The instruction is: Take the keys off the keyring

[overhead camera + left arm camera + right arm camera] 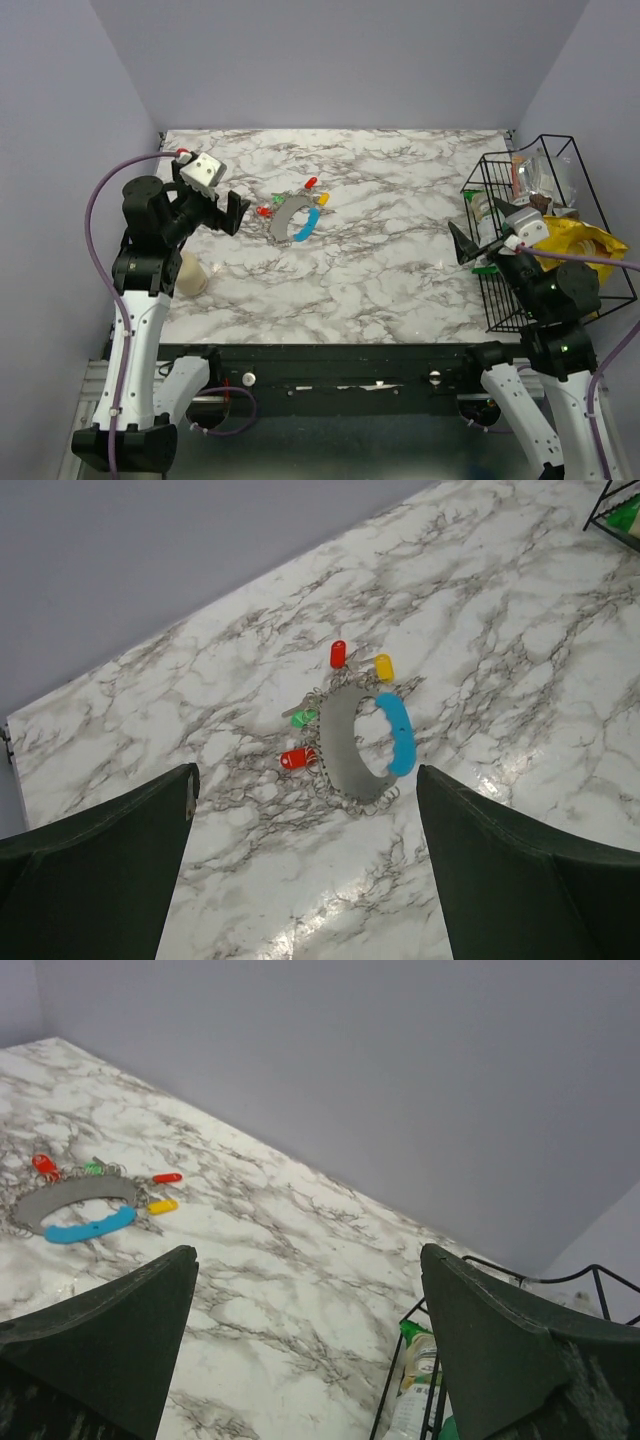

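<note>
Nothing looks done yet: the keyring (292, 221) lies flat on the marble table (380, 275), its red, green and yellow keys (338, 654) seemingly all attached, with the left gripper (234, 213) spread empty near it and the right gripper (464, 247) spread empty well apart.

Marble table (400, 260) with keyring (283, 222), 4 coloured keys (338, 653), wire basket (500, 157), small beige object (192, 273)

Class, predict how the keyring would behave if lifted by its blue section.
The keyring lies flat and looks rigid, so it probably keeps its shape. The keys hang off small wire rings, so they would likely dangle.
</note>
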